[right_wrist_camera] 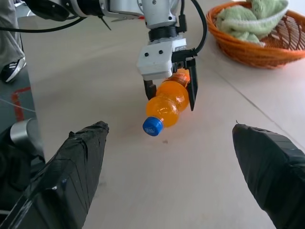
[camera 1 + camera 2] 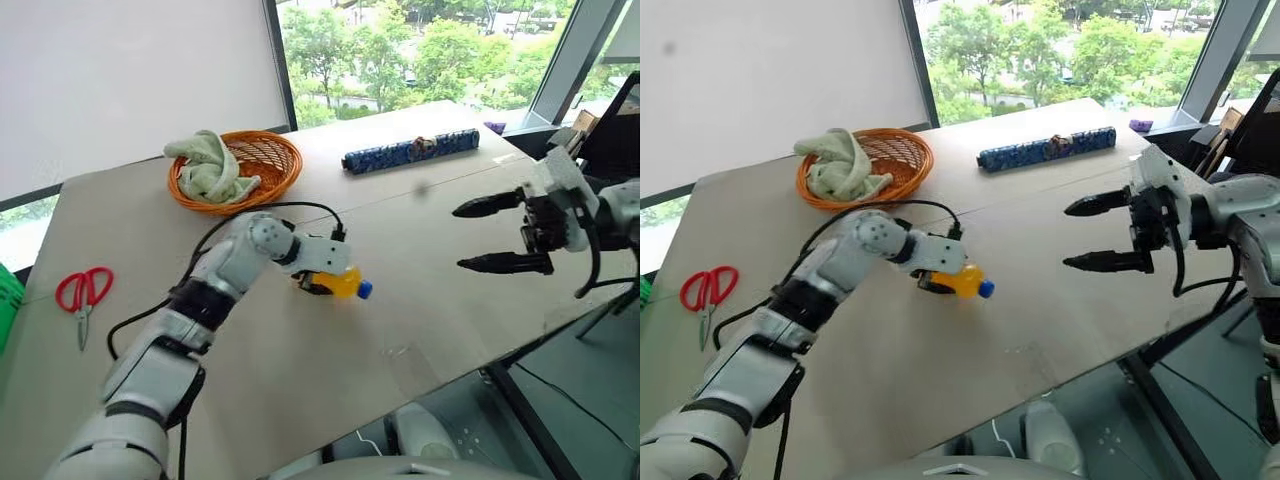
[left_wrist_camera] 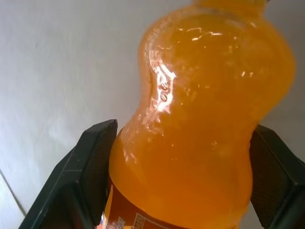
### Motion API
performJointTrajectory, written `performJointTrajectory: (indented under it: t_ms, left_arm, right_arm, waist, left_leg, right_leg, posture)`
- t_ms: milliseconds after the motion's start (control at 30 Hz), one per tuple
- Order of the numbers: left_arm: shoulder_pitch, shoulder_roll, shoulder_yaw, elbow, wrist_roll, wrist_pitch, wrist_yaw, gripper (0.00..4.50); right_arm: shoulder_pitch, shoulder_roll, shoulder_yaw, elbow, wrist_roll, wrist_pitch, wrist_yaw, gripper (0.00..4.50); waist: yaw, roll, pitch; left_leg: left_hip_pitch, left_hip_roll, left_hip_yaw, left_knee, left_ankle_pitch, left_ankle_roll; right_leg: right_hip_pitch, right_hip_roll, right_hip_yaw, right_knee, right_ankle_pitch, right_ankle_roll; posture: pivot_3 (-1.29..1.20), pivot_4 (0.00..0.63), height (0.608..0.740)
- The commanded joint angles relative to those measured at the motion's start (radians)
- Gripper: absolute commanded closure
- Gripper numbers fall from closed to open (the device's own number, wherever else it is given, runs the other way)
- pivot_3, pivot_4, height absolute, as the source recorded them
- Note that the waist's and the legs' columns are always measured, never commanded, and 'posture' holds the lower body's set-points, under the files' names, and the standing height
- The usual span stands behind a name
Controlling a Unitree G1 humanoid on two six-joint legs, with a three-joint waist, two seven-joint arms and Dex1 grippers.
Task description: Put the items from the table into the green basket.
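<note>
The left gripper (image 1: 170,88), jaws clamped low on a small glossy orange plastic drink bottle (image 1: 167,106) at frame centre, risks it sliding free cap-first.

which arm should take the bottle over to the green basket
Left. Its tool is shut on the bottle, held at table level; the green basket's edge is on that side. The right tool hangs open and empty, far off.

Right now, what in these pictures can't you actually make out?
- Green basket: a sliver shows; the head view's left edge cuts off the rest.
- Orange bottle label: cut by the left wrist view's bottom edge, print too small.
- Small dark thing on the blue roll: too small to identify.
</note>
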Motion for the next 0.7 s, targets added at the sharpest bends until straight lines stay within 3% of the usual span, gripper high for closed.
performJointTrajectory:
  t_ms: [33,267,467,600,700]
  left_arm:
    - [0.063,-0.037,0.187,-0.272,-0.003,0.367,0.14,1.3]
    - [0.133,-0.152,0.353,-0.484,0.021,0.768,0.398,1.3]
    - [-0.014,-0.172,0.56,-0.393,0.04,0.906,0.685,1.3]
    - [-0.129,-0.115,0.705,-0.278,0.036,0.866,0.88,1.3]
    - [-0.211,-0.017,0.789,-0.195,-0.004,0.7,0.97,1.3]
  right_arm:
    - [-0.061,0.069,0.015,0.011,-0.032,-0.06,-0.055,0.0]
    - [-0.144,0.207,0.054,0.069,-0.08,-0.113,-0.115,0.0]
    - [-0.26,0.359,0.076,0.164,-0.134,-0.197,-0.198,0.0]
    - [-0.348,0.474,0.074,0.221,-0.172,-0.247,-0.299,0.0]
    - [-0.392,0.515,0.074,0.2,-0.136,-0.206,-0.295,0.0]
  waist:
    - [0.029,0.0,0.0]
    - [0.157,0.0,0.0]
    - [0.209,-0.002,0.001]
    - [0.211,-0.002,0.001]
    - [0.214,-0.003,0.001]
  left_leg:
    - [-0.001,0.0,-0.001,0.0,0.0,0.0]
    - [-0.005,-0.003,-0.006,0.003,0.0,0.0]
    - [-0.006,-0.003,-0.009,0.003,0.002,-0.004]
    - [-0.006,-0.003,-0.011,0.0,0.005,-0.008]
    - [-0.006,-0.003,-0.013,-0.003,0.006,-0.012]
  right_leg:
    - [0.0,-0.001,0.0,0.0,0.001,-0.001]
    - [-0.001,0.001,-0.007,0.0,0.002,-0.004]
    - [-0.002,0.002,-0.01,0.0,0.004,-0.007]
    - [-0.004,0.003,-0.012,0.0,0.006,-0.01]
    - [-0.004,0.003,-0.013,0.0,0.007,-0.011]
  posture:
    - [0.02,0.0,0.74]
    - [0.1,0.0,0.74]
    - [0.12,0.0,0.74]
    - [0.11,0.0,0.74]
    - [0.11,0.0,0.74]
